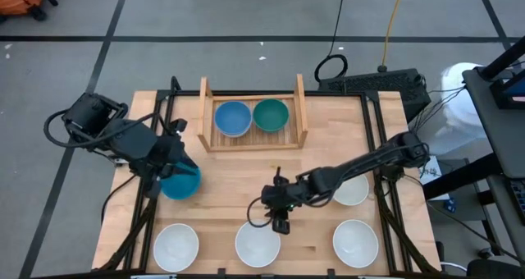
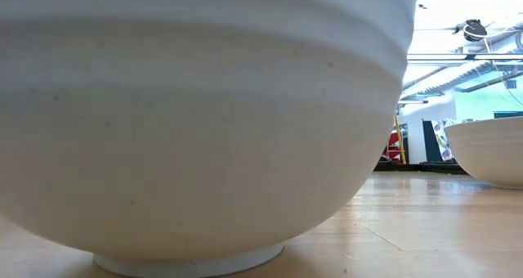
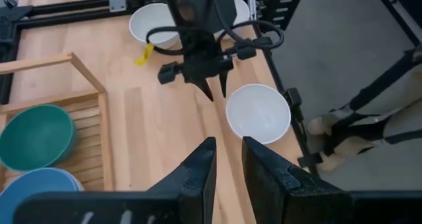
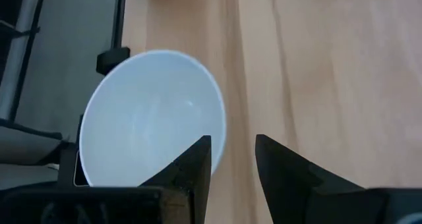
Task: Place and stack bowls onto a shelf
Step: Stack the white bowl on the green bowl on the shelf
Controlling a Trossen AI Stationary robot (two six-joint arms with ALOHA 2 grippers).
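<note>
The shelf stands at the table's far middle and holds a blue bowl and a green bowl side by side. A second blue bowl sits on the table under my left gripper, whose fingers stand a narrow gap apart with nothing between them. My right gripper is open. It points down just beyond the far rim of the near-middle white bowl, which also shows in the right wrist view. Three more white bowls rest on the tabletop. My left gripper hangs over the blue bowl, but the arm hides that place in the high view and the wrist view does not show the bowl. I cannot tell whether it touches.
Black rails run along the table's left and right sides. A small yellow tag lies on the wood near the shelf. In the low view a white bowl fills most of the picture, with another at the right. Bare wood lies between shelf and near bowls.
</note>
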